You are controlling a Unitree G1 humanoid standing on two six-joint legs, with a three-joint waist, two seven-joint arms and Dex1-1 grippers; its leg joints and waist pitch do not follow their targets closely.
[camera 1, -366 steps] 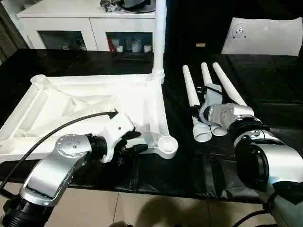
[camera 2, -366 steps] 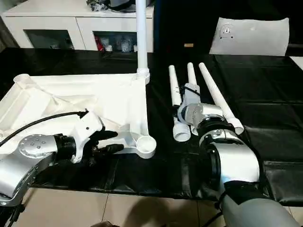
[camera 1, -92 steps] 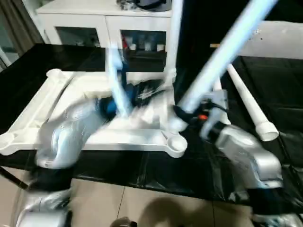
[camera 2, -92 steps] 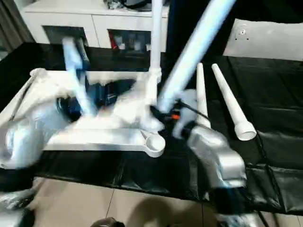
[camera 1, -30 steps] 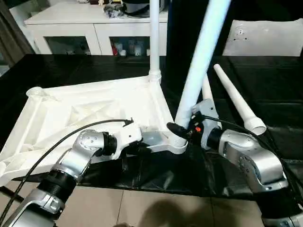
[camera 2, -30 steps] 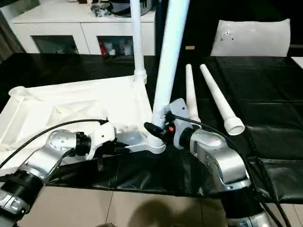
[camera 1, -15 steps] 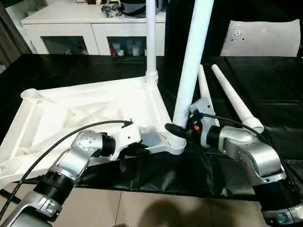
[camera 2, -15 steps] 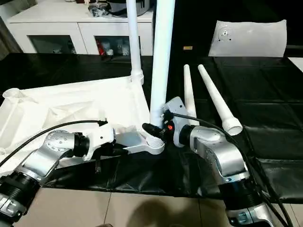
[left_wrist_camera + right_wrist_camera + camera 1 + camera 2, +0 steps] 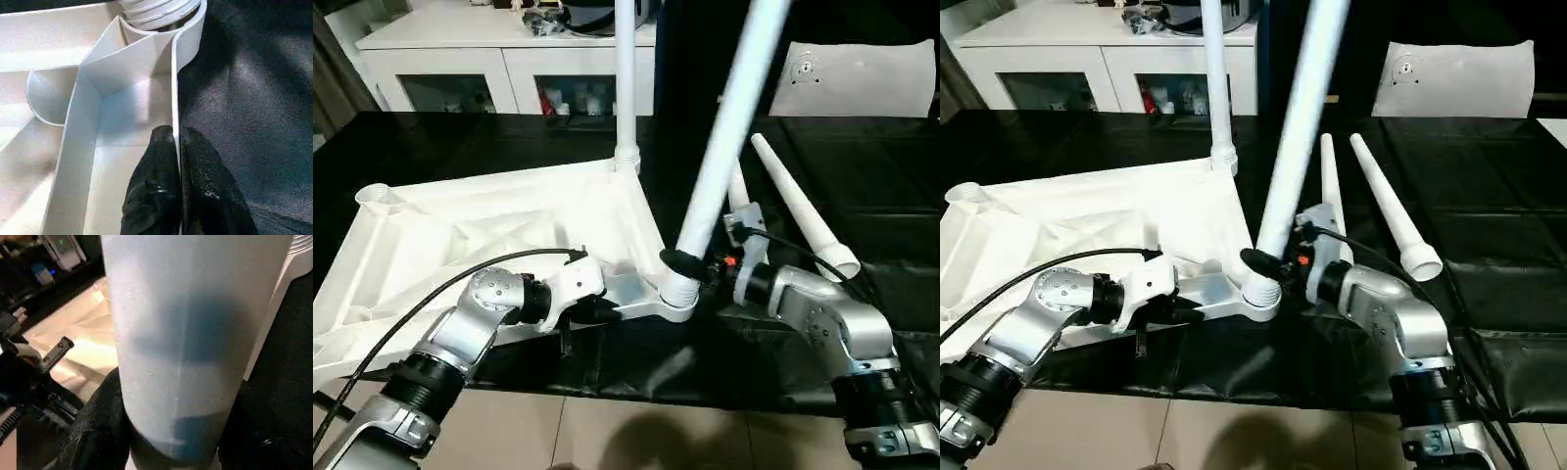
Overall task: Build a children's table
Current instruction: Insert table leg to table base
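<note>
The children's table top (image 9: pixel 489 220) lies underside up on the black work table. One white leg (image 9: pixel 625 78) stands upright in its far right corner socket. My left gripper (image 9: pixel 177 134) is shut on the thin rim wall beside the near right corner socket (image 9: pixel 675 294). My right gripper (image 9: pixel 690 266) is shut on the lower end of a second leg (image 9: pixel 724 127). That leg's ribbed base sits at the near right socket and it leans to the right. Two more legs (image 9: pixel 798 206) lie side by side on the black cover to the right.
A white glass-door cabinet (image 9: pixel 509 59) stands behind the table, with a white panel (image 9: pixel 862 78) at the back right. The work table's front edge runs behind both forearms, above a tiled floor (image 9: pixel 607 431). A black cable (image 9: pixel 431 294) arcs over my left arm.
The held leg stood nearly upright half a second ago and now leans to the right, its base still at the near right socket. My right forearm has shifted slightly. The left gripper has not moved.
</note>
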